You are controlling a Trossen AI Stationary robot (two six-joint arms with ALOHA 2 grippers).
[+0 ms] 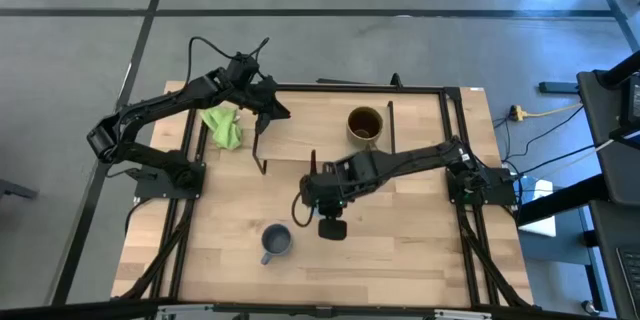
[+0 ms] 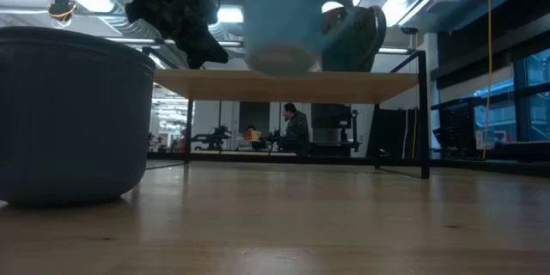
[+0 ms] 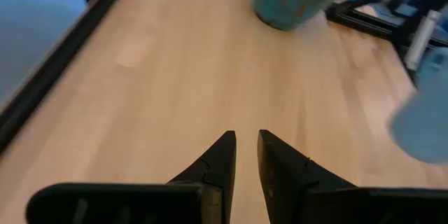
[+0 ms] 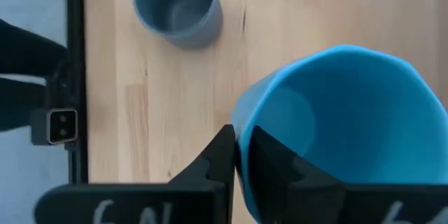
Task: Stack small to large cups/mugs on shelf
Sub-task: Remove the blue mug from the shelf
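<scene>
The shelf stands at the table's far middle, and its board shows edge-on in the low view. The brown-olive mug stands on the shelf's right part. The small grey-blue mug stands upright on the table near the front edge. My right gripper is shut on the sky-blue mug, in front of the shelf; the arm hides this mug in the high view. My left gripper hovers slightly open and empty over the shelf's far left end. My right gripper pinches the sky-blue mug's wall at the rim, one finger inside the mug and one outside. The mug is lifted clear of the table, its bottom about level with the shelf board, roughly upright with its mouth up.
A green cloth lies at the table's far left, beside the shelf. The black table frame runs along the edges. Bare wood lies between the grey-blue mug and the shelf. A person shows far off in the room behind.
</scene>
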